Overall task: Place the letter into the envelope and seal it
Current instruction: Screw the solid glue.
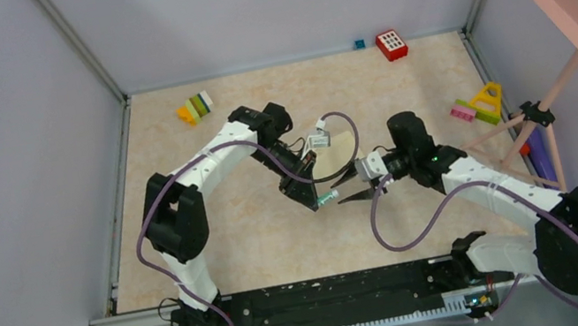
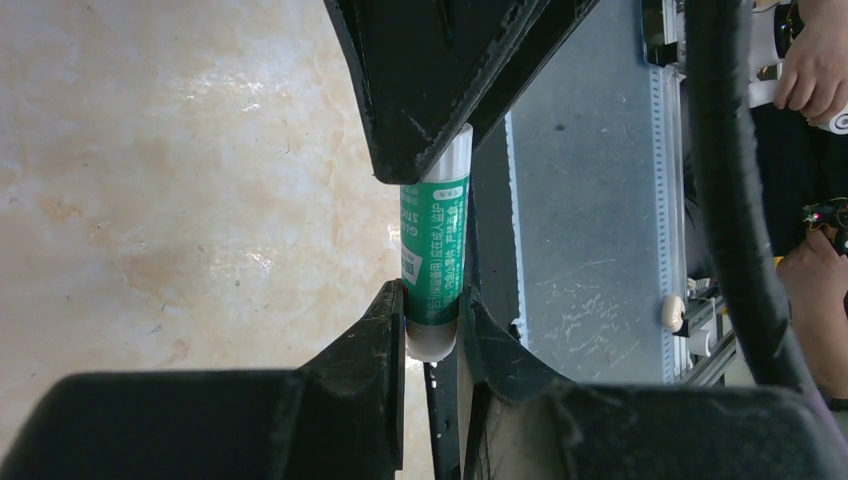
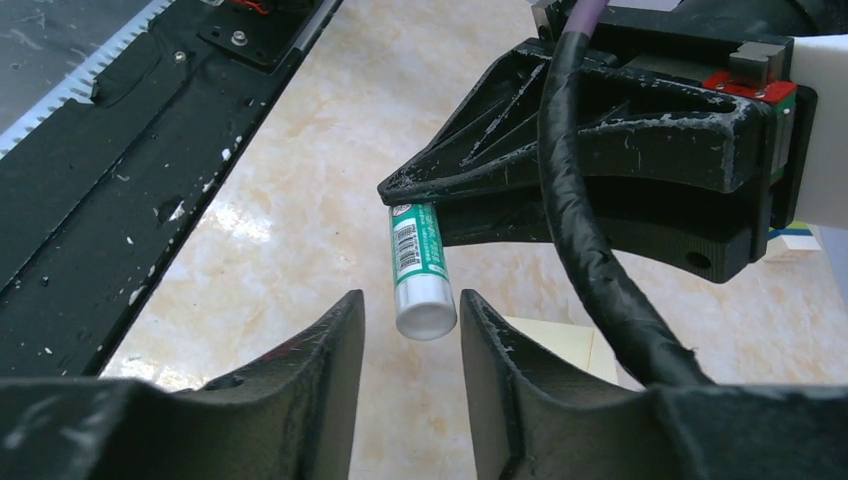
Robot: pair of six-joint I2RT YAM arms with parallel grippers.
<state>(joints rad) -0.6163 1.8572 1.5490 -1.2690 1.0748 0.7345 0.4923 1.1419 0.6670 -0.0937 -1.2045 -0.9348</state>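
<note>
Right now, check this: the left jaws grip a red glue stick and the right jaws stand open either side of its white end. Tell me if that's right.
Wrong colour: the glue stick is green, not red, as the right wrist view shows. The left jaws grip it and the right jaws stand open either side of its white end.

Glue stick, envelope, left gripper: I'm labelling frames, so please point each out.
Glue stick (image 3: 418, 262): right wrist view, green label mid-tube.
Envelope (image 1: 342, 154): top external view, its bare cream face.
Left gripper (image 2: 432, 295): left wrist view, midway between its fingertips.
</note>
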